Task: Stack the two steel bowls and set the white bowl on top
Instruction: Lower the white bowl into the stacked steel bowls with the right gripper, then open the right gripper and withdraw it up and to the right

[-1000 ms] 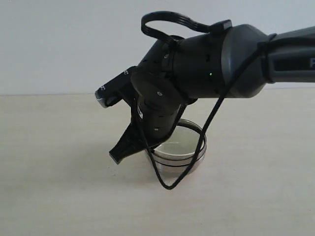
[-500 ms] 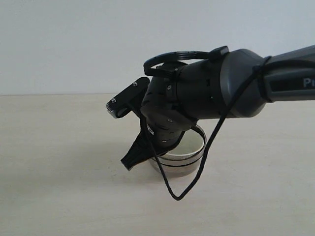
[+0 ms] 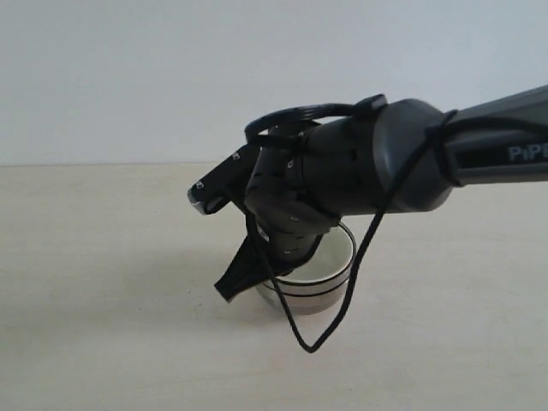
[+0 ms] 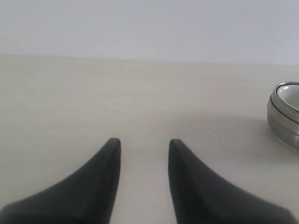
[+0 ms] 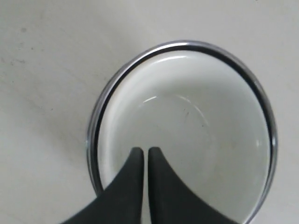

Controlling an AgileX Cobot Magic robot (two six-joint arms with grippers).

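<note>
Hovering over white bowl (image 5: pixel 196 116) nested in steel bowls (image 4: pixel 281 129), right hand (image 5: pixel 141 151) clenched, empty; left hand (image 4: pixel 142 142) released, well aside.

Steel bowls (image 3: pixel 310 296): mirror-bright smooth metal. White bowl (image 5: pixel 187 109) inside them: glossy ceramic. Bench (image 3: pixel 103 342): matt, pale. Right hand (image 5: pixel 141 150): matt black.

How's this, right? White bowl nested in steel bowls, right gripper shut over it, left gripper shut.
Wrong on one point: the left wrist view shows the left gripper open. White bowl nested in steel bowls, right gripper shut over it: correct.
</note>
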